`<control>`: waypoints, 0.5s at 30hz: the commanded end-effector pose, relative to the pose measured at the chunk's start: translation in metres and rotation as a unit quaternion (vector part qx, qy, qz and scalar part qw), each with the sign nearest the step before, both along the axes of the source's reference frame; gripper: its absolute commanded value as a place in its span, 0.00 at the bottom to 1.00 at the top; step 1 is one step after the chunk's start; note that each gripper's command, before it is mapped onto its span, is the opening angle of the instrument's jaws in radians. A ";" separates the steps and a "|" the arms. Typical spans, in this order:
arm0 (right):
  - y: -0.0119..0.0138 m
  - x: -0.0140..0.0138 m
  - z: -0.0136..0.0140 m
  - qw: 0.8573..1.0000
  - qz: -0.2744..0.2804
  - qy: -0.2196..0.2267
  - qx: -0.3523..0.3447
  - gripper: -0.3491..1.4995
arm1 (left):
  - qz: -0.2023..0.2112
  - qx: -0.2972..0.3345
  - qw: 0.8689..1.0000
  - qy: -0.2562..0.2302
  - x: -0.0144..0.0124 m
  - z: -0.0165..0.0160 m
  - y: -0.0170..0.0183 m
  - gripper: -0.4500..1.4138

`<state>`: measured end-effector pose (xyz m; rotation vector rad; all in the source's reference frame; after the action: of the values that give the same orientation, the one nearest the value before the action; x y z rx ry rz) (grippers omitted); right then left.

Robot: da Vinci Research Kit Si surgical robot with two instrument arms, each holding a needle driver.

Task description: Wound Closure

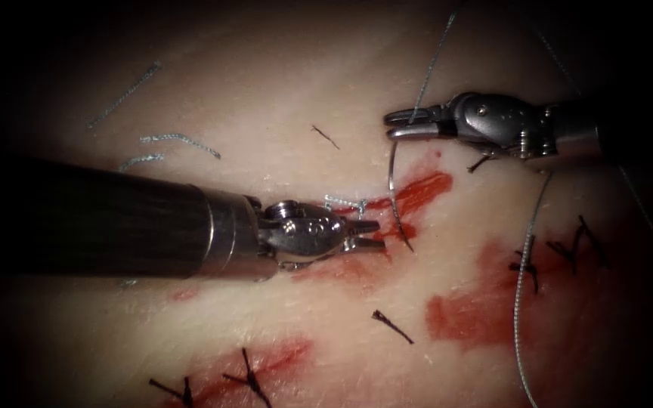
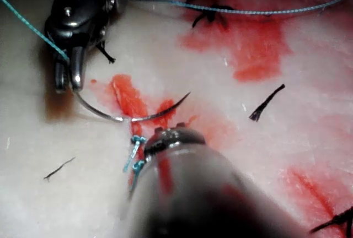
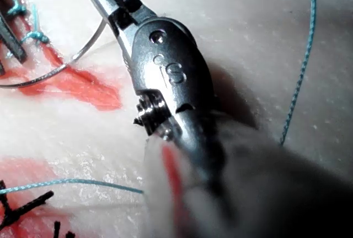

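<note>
The needle is held at its blunt end by the right tool, the jaws clamped together on it, and it hangs in a curve down over the cut. Its sharp tip is seen at the red fluid near the cut's lower end; whether the tip is in the tissue or just on it cannot be told. A grip that far back leaves the whole curve free, it is judged. The thread is seen running up from the right tool's jaws toward the upper edge of the tissue, and another length is draped down the tissue's right side.

The left tool is brought in low and nearly level from the left, its jaws slightly apart and nothing held between them, the tips just beside the needle's tip at the left of the cut. A knotted stitch is seen just above these jaws. The right tool is laid almost level, entering from the right, wrist straight, above the cut
</note>
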<state>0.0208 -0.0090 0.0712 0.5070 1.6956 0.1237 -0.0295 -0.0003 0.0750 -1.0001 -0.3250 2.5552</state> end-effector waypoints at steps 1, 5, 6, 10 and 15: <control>-0.0006 0.0010 0.0002 1.000 0.002 0.003 0.018 0.00 | 0.022 -0.018 1.000 -0.004 -0.0005 0.0003 0.0001 0.44; -0.0009 0.0012 0.0006 0.998 0.008 0.003 0.069 0.00 | 0.082 -0.072 0.994 -0.011 -0.0007 -0.0001 0.0007 0.59; -0.0010 0.0012 0.0007 0.996 0.008 0.001 0.086 0.00 | 0.090 -0.080 0.993 -0.012 -0.0008 0.0000 0.0007 0.63; -0.0010 0.0011 0.0010 0.993 0.005 -0.003 0.117 0.00 | 0.128 -0.112 0.985 -0.020 -0.0010 0.0000 0.0008 0.74; -0.0013 0.0013 0.0009 0.990 0.009 0.005 0.140 0.00 | 0.166 -0.161 0.972 -0.028 -0.0022 0.0008 0.0015 0.73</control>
<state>0.0212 -0.0101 0.0719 0.7036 1.7016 0.3828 -0.0314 0.0015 0.0755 -1.2283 -0.0841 2.9604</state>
